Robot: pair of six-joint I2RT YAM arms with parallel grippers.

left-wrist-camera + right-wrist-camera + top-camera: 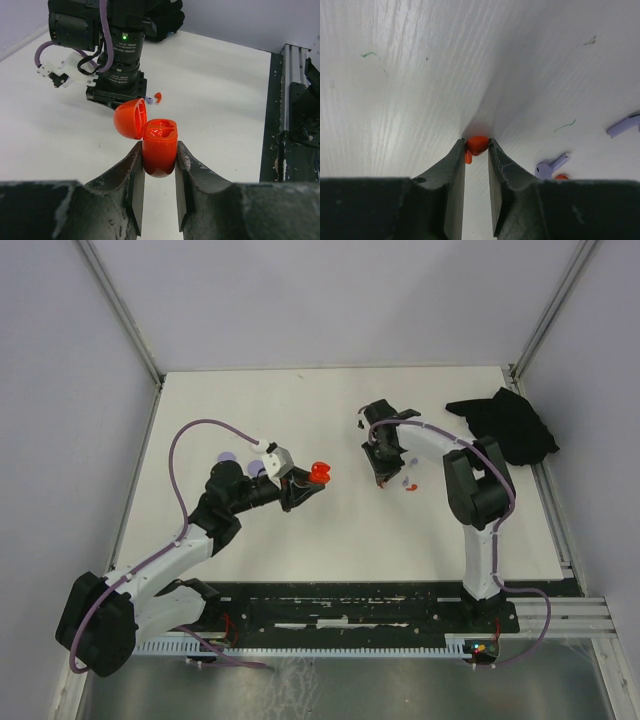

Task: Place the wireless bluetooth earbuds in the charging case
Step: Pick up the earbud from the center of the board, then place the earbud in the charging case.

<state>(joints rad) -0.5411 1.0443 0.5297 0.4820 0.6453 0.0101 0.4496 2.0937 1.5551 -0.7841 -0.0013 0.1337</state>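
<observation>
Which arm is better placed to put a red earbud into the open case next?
Right. The right gripper pinches a red earbud on the table; the left gripper is busy holding the open red case.

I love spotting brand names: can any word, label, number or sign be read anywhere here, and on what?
No text can be read anywhere.
The open glossy red plastic charging case, the small red earbud and the white table bear no print.
</observation>
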